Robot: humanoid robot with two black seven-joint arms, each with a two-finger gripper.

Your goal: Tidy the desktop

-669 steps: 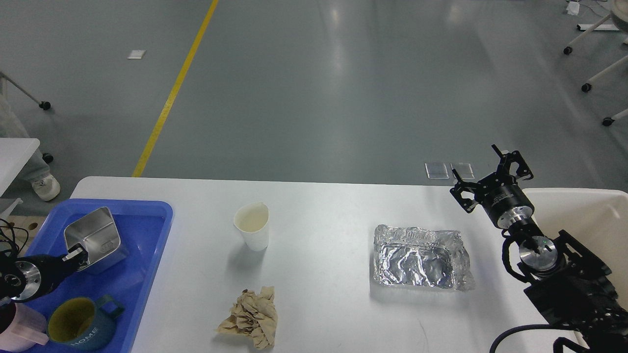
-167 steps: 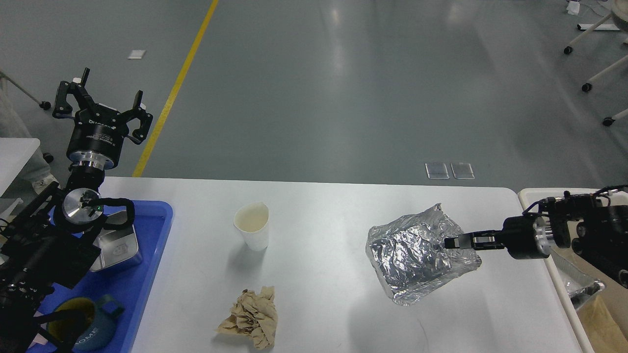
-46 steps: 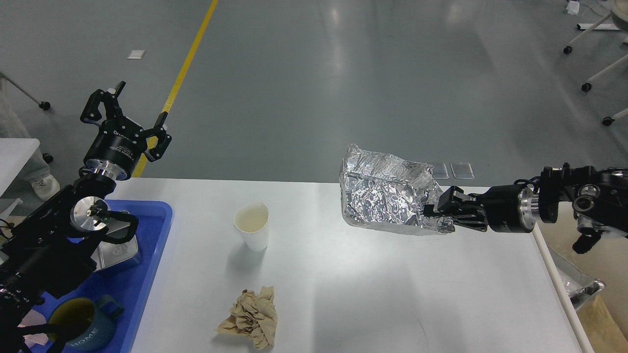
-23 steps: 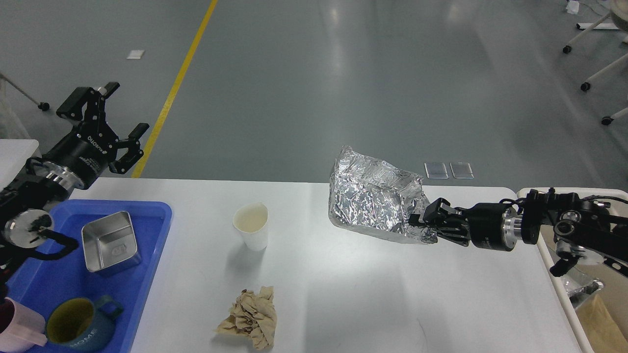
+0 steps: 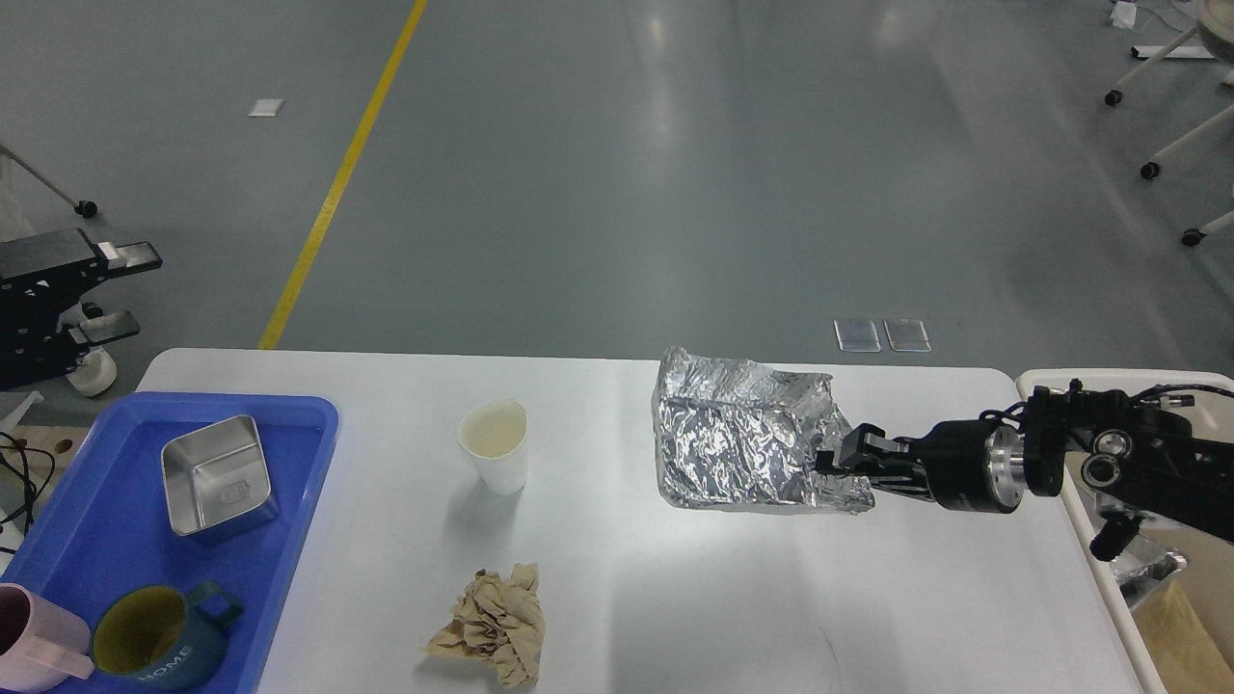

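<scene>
A wide white counter (image 5: pixel 675 598) is seen from above. A crumpled foil tray (image 5: pixel 742 443) is held tilted above the counter's right half, pinched at its right edge by the right end effector (image 5: pixel 837 463), whose fingers are closed on the foil. A cream bin (image 5: pixel 1171 617) stands just past the counter's right edge. The left end effector (image 5: pixel 106 289) is seen at the far left edge with its fingers spread, holding nothing. On the counter remain a paper cup (image 5: pixel 495 445) and a wad of brown paper (image 5: pixel 492 625); a blue tray (image 5: pixel 106 540) holds dishes. The grip should be kept firm, since thin foil may tear or slip, and the tray would best be carried clear over the bin's rim before release.
</scene>
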